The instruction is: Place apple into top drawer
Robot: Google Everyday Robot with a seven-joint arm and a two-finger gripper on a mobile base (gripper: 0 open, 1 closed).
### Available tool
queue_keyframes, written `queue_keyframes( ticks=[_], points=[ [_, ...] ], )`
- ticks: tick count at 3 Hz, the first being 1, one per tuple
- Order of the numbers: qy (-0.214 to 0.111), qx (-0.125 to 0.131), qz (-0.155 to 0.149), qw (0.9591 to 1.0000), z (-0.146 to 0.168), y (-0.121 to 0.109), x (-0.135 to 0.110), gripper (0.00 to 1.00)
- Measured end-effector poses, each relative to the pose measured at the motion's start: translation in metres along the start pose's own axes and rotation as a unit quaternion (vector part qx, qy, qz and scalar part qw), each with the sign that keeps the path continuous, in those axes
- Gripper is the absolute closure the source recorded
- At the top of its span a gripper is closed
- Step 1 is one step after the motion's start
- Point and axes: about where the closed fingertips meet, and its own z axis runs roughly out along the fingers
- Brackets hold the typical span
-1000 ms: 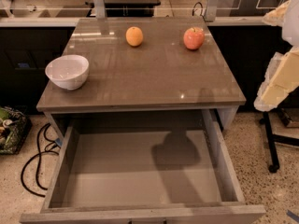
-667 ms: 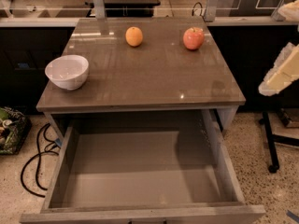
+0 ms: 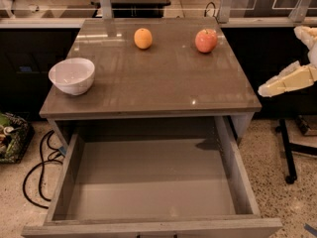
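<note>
One apple [image 3: 206,40] is what I'm after, and it sits on the far right part of the tabletop [image 3: 163,83], close to the back edge, upright with its stem dimple facing up and nothing touching it. An orange [image 3: 143,38] rests well to its left on the same back stretch, far enough away that I judge a reach for the apple shouldn't disturb it. A white bowl [image 3: 72,75] stands near the left edge, well out of the working line. Below the front lip, the top drawer [image 3: 237,177] is pulled out wide, its flat grey bottom bare, which leaves me plenty of room for a drop. My claw [image 3: 271,87] hangs off the right side of the tabletop, raised above its surface and well apart from the apple, pointing inward to the left. It is wide open and carries nothing. As I read it, the pick has not begun, and the next move is a reach back toward the fruit.
</note>
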Motion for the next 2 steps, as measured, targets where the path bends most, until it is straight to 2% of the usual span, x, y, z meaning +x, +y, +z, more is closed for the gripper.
queue_keyframes(
  ticks=[1, 2],
  points=[
    [-0.111, 0.052, 0.040, 0.9916, 0.016, -0.035, -0.015, 0.00],
    [-0.155, 0.078, 0.050, 0.9836, 0.015, -0.064, -0.045, 0.00]
  ],
)
